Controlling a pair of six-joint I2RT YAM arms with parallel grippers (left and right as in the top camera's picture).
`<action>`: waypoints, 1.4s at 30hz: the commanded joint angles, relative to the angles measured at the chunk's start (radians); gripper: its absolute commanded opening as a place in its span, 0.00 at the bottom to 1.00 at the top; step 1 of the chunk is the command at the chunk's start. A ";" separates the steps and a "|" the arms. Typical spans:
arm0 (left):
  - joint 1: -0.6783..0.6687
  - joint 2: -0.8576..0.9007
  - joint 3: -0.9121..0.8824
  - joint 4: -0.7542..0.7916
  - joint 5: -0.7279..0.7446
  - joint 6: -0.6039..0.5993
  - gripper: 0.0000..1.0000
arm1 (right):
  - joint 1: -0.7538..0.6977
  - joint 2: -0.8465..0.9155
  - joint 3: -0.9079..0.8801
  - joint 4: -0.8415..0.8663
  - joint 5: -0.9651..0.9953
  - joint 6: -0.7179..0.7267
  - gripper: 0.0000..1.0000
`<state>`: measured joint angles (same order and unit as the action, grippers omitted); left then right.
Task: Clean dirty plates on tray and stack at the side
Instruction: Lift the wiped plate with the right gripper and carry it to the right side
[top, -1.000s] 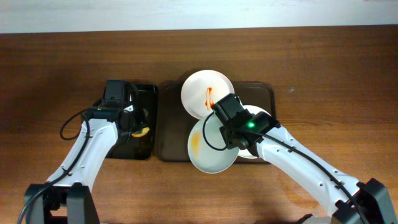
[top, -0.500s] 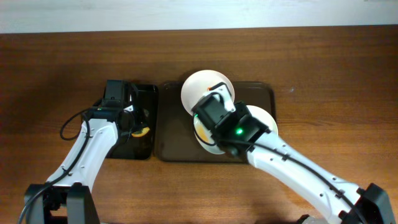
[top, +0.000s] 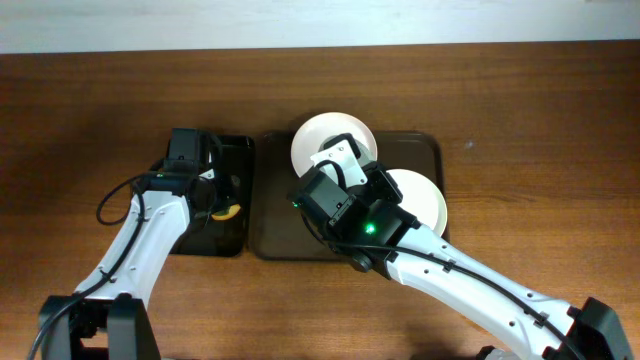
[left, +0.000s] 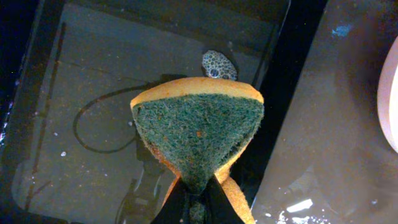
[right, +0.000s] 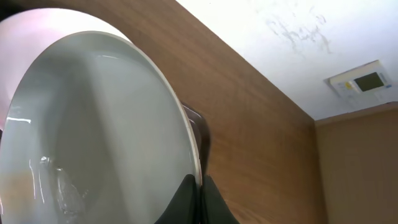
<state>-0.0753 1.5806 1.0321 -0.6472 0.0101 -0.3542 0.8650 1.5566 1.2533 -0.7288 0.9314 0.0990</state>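
My right gripper (right: 198, 190) is shut on the rim of a white plate (right: 106, 124) and holds it tilted on edge above the brown tray (top: 280, 235). A faint yellowish smear shows low on its face. In the overhead view my right gripper (top: 340, 165) and wrist hide this plate. A second white plate (top: 325, 135) lies at the tray's back, its middle hidden by my arm. A third, clean-looking plate (top: 420, 195) lies at the tray's right. My left gripper (left: 196, 202) is shut on a green-faced orange sponge (left: 199, 124) over the black tray (left: 68, 93).
The narrow black tray (top: 240, 150) stands just left of the brown tray and holds wet residue and a small speckled lump (left: 219, 63). Bare wooden table (top: 540, 130) lies to the right and at the back.
My right arm has risen over the tray and turned the held plate from face-up to on edge, so it is now hidden under the wrist. The left arm has not moved.
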 joint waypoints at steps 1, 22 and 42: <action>0.006 0.005 0.001 0.003 -0.010 0.019 0.00 | 0.030 -0.011 0.022 0.004 0.062 -0.040 0.04; 0.006 0.005 0.001 0.002 -0.010 0.019 0.00 | -0.664 -0.014 0.022 -0.039 -0.593 0.338 0.04; 0.006 0.005 0.001 -0.005 -0.007 0.019 0.00 | -1.304 0.088 -0.077 -0.049 -0.950 0.143 0.31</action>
<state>-0.0753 1.5806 1.0321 -0.6514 0.0101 -0.3542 -0.4381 1.6432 1.1793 -0.7807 0.0811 0.2958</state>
